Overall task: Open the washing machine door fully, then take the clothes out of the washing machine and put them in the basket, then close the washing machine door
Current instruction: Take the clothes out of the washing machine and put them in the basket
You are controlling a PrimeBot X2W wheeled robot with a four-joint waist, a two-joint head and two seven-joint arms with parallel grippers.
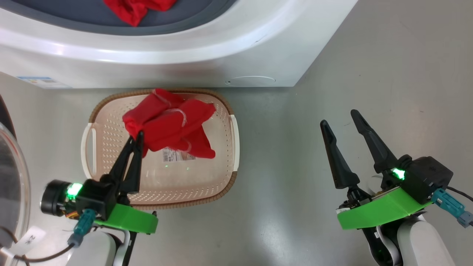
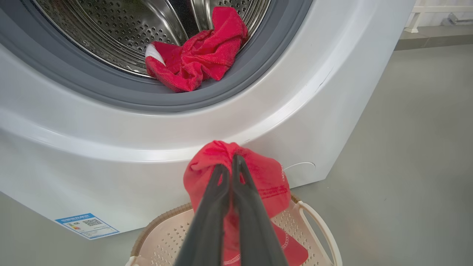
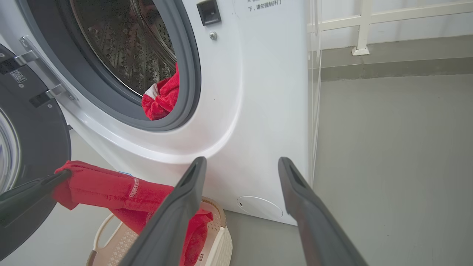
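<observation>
Left gripper [image 1: 135, 137]: the fingers are pressed together on a fold of the held garment [image 1: 170, 122]. Only one edge is pinched, so the rest of the cloth is left to hang.

Held garment, position: it is carried above the basket [image 1: 111, 147], with its lower part drooping inside the basket walls. Whether the bottom is touched cannot be told.

Basket: it is set on the floor [image 1: 295, 147] just in front of the washing machine [image 1: 184, 62], below the opening. This placing is judged to keep the carry from drum to basket short.

Washing machine door [image 3: 33, 147]: it is swung wide to the robot's left, so the opening is unobstructed and the left arm is given room beside it.

Garment in the drum [image 2: 196, 59]: it is bunched at the front lip of the drum [image 2: 111, 37], resting against the grey rubber ring [image 2: 111, 92], where it is judged easy to reach.

Right gripper [image 1: 339, 119]: the fingers are spread wide with nothing between them. It is held over bare floor to the right of the basket, well apart from the cloth, and is judged to be parked clear of the left arm's work.

Step in hand: the held garment is judged ready to be released into the basket.

Left to do: one garment is not yet taken out, and the door is not yet closed.

Risk: a trailing corner could be left draped over the woven-look rim if the pinch is opened too far to one side.
</observation>
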